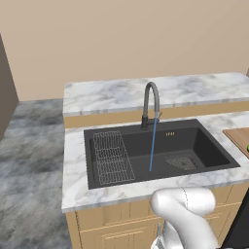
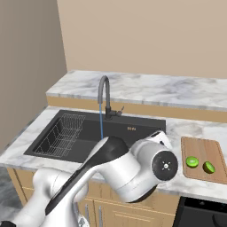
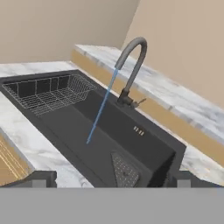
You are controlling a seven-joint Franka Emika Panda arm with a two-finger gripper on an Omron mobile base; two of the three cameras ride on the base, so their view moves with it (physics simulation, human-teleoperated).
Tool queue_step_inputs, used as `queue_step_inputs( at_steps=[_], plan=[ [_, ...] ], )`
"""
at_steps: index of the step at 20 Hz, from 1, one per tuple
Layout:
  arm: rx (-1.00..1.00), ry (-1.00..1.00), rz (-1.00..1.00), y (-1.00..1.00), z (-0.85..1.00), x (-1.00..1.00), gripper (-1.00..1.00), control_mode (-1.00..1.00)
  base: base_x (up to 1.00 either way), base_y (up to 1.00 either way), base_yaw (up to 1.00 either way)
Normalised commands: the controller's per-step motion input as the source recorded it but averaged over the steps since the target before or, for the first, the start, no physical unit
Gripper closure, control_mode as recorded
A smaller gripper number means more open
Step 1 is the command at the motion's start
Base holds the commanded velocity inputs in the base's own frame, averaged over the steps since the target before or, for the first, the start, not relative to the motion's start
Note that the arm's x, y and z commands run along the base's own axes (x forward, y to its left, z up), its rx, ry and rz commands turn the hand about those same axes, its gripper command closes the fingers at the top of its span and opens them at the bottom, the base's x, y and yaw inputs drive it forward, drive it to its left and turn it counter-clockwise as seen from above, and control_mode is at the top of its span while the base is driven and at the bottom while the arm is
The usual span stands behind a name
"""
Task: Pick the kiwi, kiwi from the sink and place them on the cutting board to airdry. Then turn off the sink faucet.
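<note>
Kiwis: 2 bright green fruits, one (image 2: 192, 162) and the other (image 2: 209, 167), lie side by side on the cutting board (image 2: 200, 148), on the marble counter (image 2: 186, 128) to the right of the sink (image 2: 133, 126). The basin holds no fruit; inside it are a wire rack (image 1: 113, 156) at the left end and a mesh drain grate (image 1: 182, 162) at the right.

So the fruit-moving part looks finished, and the step in hand is the sink faucet (image 1: 151, 104). A thin blue stream of water (image 1: 153, 143) runs from its arched spout to the basin floor, so it is on.

In the hand view the gripper (image 3: 113, 177) looks across the sink toward the faucet, well apart from it, with its fingertips (image 3: 43, 177) spread wide and holding nothing.

The next move calls for reaching the small side lever (image 3: 139, 103) at the faucet's base and pushing it until the stream stops.
</note>
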Motion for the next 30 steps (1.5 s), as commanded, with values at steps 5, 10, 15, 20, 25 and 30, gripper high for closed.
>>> queue_step_inputs(
  at_steps=[5, 10, 15, 20, 25, 30],
  plan=[
    [0.32, 0.37, 0.07, 0.06, 0.05, 0.00, -1.00, -1.00, 0.00, 0.00, 0.00],
    [0.05, 0.00, 0.01, 0.24, -0.03, -0.31, -1.00, -1.00, 0.00, 0.00, 0.00],
    [0.05, -0.17, -0.03, 0.20, -0.14, -0.26, -1.00, -1.00, 0.00, 0.00, 0.00],
    [0.20, -0.10, -0.14, 0.30, -0.06, 0.00, -1.00, -1.00, 0.00, 0.00, 0.00],
    [0.29, 0.01, -0.02, 0.15, 0.00, 0.16, -1.00, -1.00, 0.00, 0.00, 0.00],
    [0.13, 0.00, 0.01, 0.15, 0.00, 0.17, -1.00, -1.00, 0.00, 0.00, 0.00]
  ],
)
